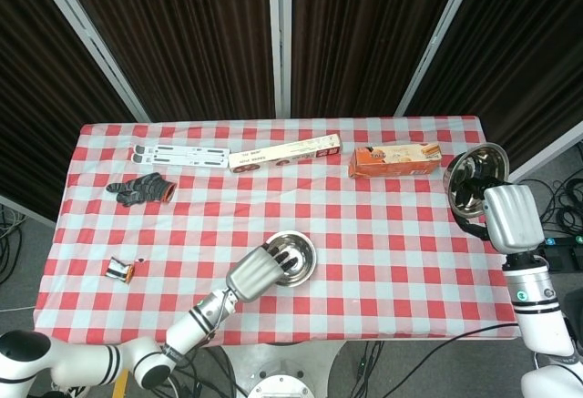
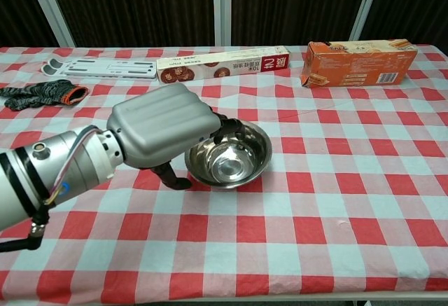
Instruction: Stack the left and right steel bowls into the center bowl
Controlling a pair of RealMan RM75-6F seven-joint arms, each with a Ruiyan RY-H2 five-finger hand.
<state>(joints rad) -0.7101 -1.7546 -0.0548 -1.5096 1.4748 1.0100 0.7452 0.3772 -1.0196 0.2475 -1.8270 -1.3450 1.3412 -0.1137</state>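
Left hand (image 2: 159,132) rests at the rim of the stacked bowls (image 2: 229,154) at table centre, fingers draped over the near edge; they no longer grip. Right hand (image 1: 506,217), off the table's right edge, holds the remaining steel bowl (image 1: 475,178) tilted upright.

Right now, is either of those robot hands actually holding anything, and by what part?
The right hand holds a steel bowl by its rim, tilted up off the table. The left hand rests at the center bowls; it grips nothing.
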